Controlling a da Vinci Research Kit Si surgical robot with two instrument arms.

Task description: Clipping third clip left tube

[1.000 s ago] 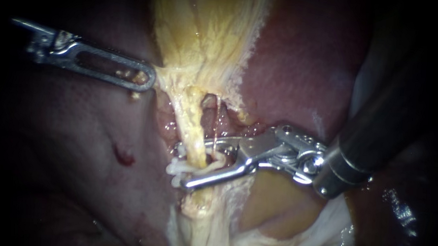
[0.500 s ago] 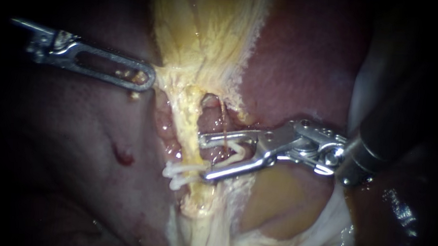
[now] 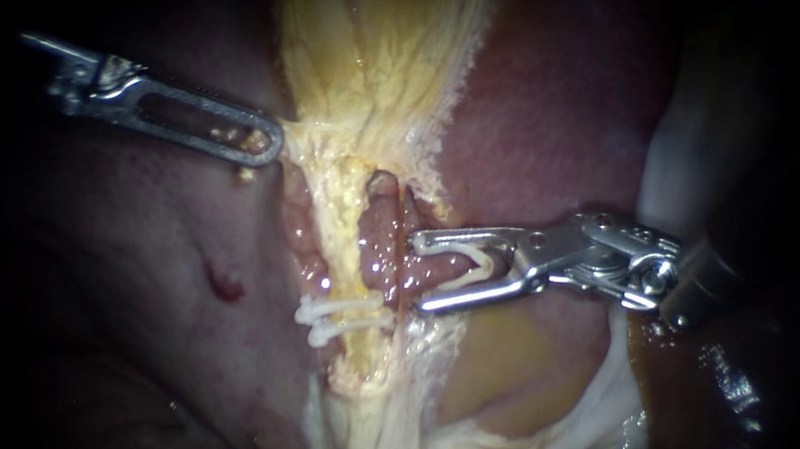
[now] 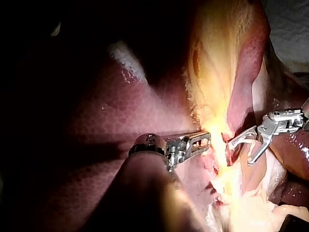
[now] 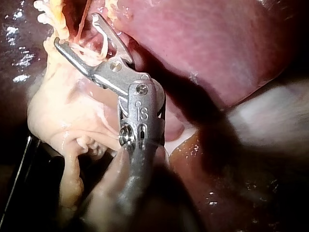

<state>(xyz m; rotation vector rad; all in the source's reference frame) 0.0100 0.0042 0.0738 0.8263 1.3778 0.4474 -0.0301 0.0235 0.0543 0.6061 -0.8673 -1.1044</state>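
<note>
The left tube (image 3: 349,249), a yellow strand, runs down from the gallbladder (image 3: 371,61) and carries two white clips (image 3: 337,314) low on it. To its right runs a thin reddish tube (image 3: 401,252). My right instrument (image 3: 418,274) stands to the right of both tubes, its jaws wide apart and holding an open white clip (image 3: 475,262) between them. The jaws and clip also show in the right wrist view, as the right instrument (image 5: 76,30) and the clip (image 5: 103,46). My left instrument (image 3: 273,147) is shut on the yellow tissue at the gallbladder's edge, seen again from its own arm as the left instrument (image 4: 205,140).
Liver (image 3: 548,123) lies to the right of the gallbladder and darker liver (image 3: 146,267) to the left, with a small red spot (image 3: 226,284). Pale fatty tissue (image 3: 383,413) spreads below the clips. The right instrument's dark shaft (image 3: 731,266) fills the right edge.
My right instrument has drawn back to the right, off the left tube and past the thin tube, with the open clip still in its jaws. The left instrument has not moved.
</note>
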